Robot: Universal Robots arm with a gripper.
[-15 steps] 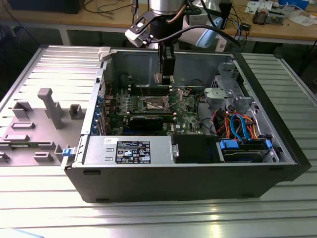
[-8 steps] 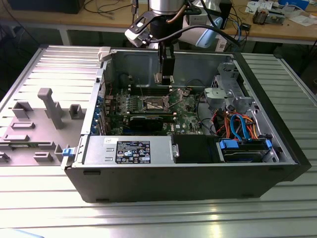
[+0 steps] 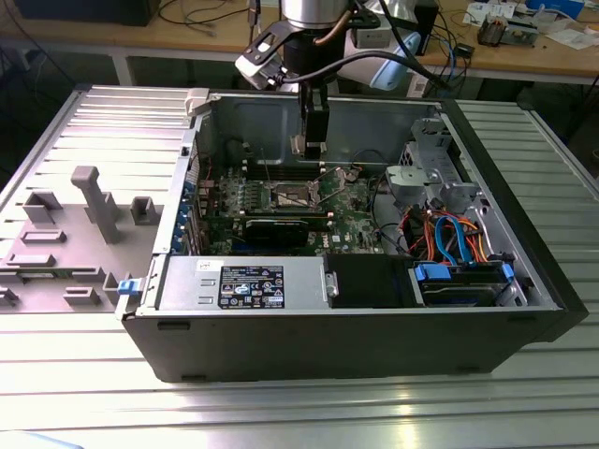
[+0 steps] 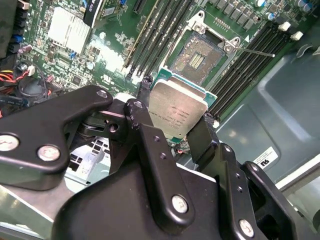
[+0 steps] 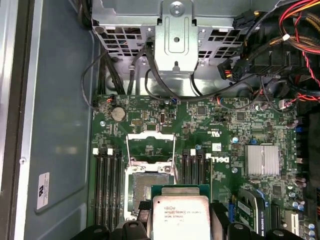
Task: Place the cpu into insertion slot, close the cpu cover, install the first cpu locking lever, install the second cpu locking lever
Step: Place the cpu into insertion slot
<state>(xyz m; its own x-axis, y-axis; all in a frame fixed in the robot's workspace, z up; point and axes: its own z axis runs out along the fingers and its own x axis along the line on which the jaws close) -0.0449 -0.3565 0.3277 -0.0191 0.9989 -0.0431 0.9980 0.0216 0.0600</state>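
The cpu (image 5: 181, 217) runs off the first wrist view's edge and hides part of the insertion slot (image 5: 142, 190); in the second wrist view the claw (image 4: 175, 117) covers its sides.

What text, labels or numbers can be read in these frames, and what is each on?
cpu lid, held in the gripper: fine print, too small to quote.
Motherboard: white silkscreen marks, mostly too small to make out.
Power supply label: blurred, unreadable.
White sticker on the case wall: unreadable.
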